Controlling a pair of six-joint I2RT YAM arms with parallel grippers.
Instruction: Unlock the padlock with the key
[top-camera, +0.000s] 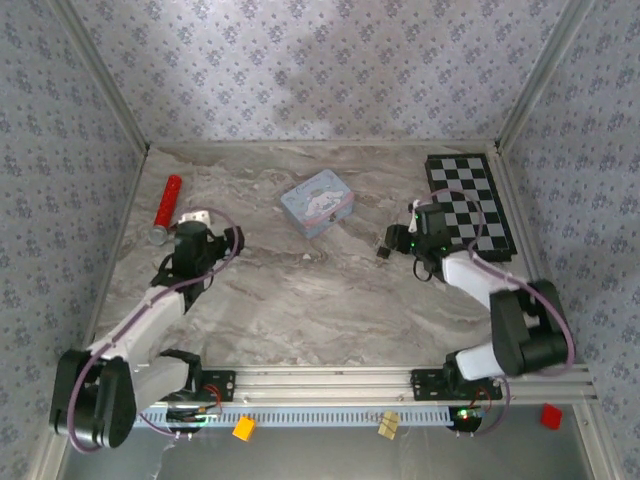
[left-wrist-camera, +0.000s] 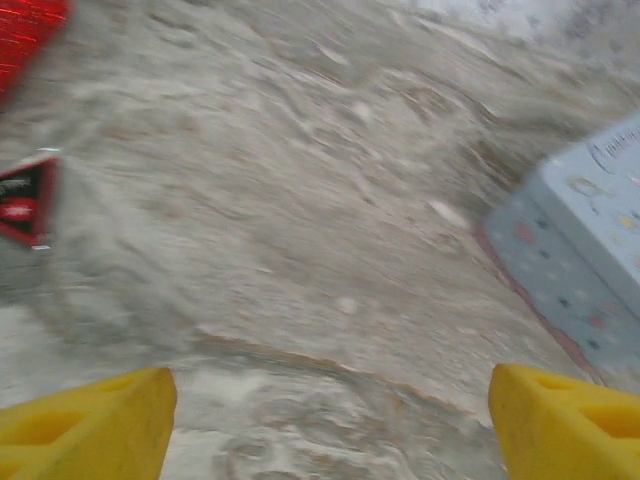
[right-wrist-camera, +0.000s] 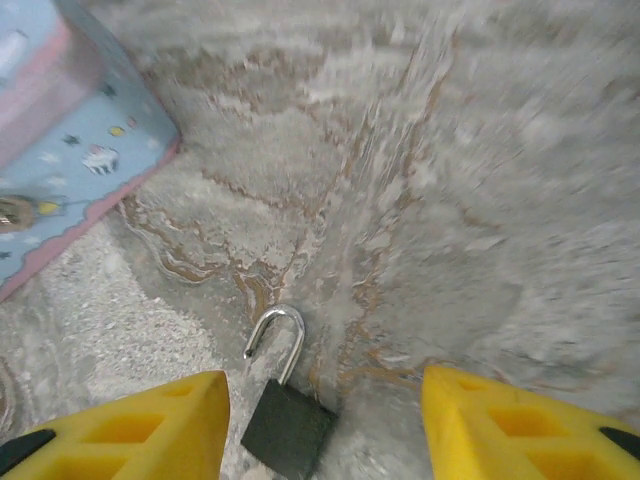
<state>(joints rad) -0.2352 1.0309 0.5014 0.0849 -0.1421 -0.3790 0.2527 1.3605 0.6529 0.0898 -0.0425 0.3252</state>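
Between the right gripper's spread fingers, the padlock lies on the marble table, untouched. Left gripper: fingers apart above the table, near the blue tin.

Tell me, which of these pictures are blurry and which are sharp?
Left wrist: smeared throughout, marble table and pale blue tin both soft. Right wrist: padlock fairly crisp, marble blurring toward the right edge. Top external: sharpest, evenly lit, only faint shadows.

White-and-black arms, purple cables, blocky yellow fingers
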